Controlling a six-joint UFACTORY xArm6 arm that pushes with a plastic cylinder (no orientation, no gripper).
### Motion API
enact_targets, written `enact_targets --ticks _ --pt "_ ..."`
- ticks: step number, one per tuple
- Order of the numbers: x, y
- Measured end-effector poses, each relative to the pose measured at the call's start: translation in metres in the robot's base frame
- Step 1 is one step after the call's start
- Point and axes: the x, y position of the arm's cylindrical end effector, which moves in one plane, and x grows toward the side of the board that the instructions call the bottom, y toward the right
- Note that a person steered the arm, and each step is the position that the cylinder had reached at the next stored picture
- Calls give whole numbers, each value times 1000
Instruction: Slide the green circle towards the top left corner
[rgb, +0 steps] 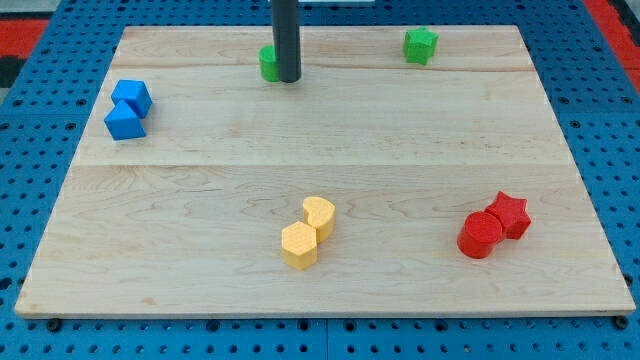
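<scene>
The green circle (268, 63) lies near the view's top, left of centre, partly hidden behind my rod. My tip (288, 79) rests on the board right against the circle's right side. The board's top left corner (125, 30) lies well to the left of the circle. A green star (420, 45) sits apart near the top right.
Two blue blocks (127, 108) touch each other near the left edge. A yellow heart (319, 215) and a yellow hexagon (299, 245) touch at the bottom centre. A red star (509, 213) and a red circle (481, 236) touch at the bottom right.
</scene>
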Motion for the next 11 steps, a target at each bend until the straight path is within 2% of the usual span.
enact_targets --ticks 2,4,5,6,7,8,11 --pt "-17 31" --pt "-52 -44" --pt "-56 -56" --pt "-48 -7" --pt "-23 -13" --pt "-11 -45" --pt "-42 -105"
